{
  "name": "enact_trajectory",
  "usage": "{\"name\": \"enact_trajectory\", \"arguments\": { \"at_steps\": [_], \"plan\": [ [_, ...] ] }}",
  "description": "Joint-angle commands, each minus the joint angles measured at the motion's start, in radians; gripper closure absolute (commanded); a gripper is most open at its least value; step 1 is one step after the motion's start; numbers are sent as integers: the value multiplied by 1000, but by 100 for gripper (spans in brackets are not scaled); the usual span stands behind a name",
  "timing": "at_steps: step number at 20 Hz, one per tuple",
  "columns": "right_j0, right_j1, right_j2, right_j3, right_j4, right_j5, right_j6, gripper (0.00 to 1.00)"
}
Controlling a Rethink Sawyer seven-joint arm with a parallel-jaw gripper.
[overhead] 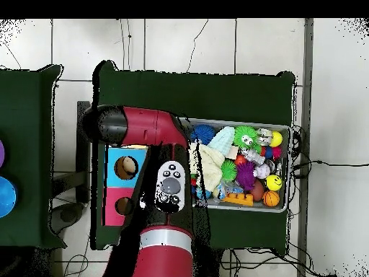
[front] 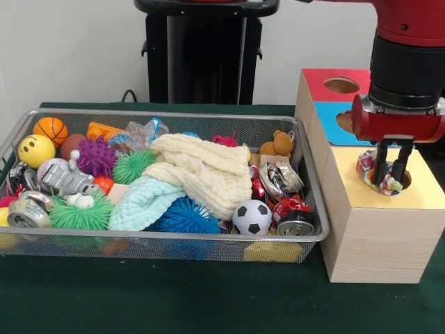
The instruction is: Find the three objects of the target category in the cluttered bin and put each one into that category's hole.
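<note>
- A green cloth-covered table [front: 174, 299] is seen under everything, with a wire mesh bin [front: 167, 240] at one side and a wooden sorting box [front: 379, 229] just beside it.
- The bin is filled with clutter: a cream knitted cloth [front: 205, 174] is draped over the middle, a pale blue knitted piece [front: 139, 202] lies against it, and spiky balls, a soccer ball [front: 252, 217] and a small teddy bear [front: 280, 144] are scattered around.
- Two crushed cans [front: 281, 179] [front: 293, 214] are left at the bin's end nearest the box.
- The box is topped by red, blue and yellow panels (each with a hole).
- The gripper [front: 391, 177] is held over the yellow panel's hole [front: 407, 179], its fingers closed on a crumpled wrapper [front: 367, 167], which sits at the hole's mouth.
</note>
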Motion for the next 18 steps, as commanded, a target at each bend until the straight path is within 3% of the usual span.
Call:
{"name": "enact_trajectory", "arguments": {
  "at_steps": [1, 14, 18],
  "plan": [
    [-85, 166, 171, 74, -85, -96, -67, 100],
    [-116, 185, 233, 79, -137, -136, -84, 100],
    [-100, 150, 213, 94, -148, -57, -55, 100]
  ]
}}
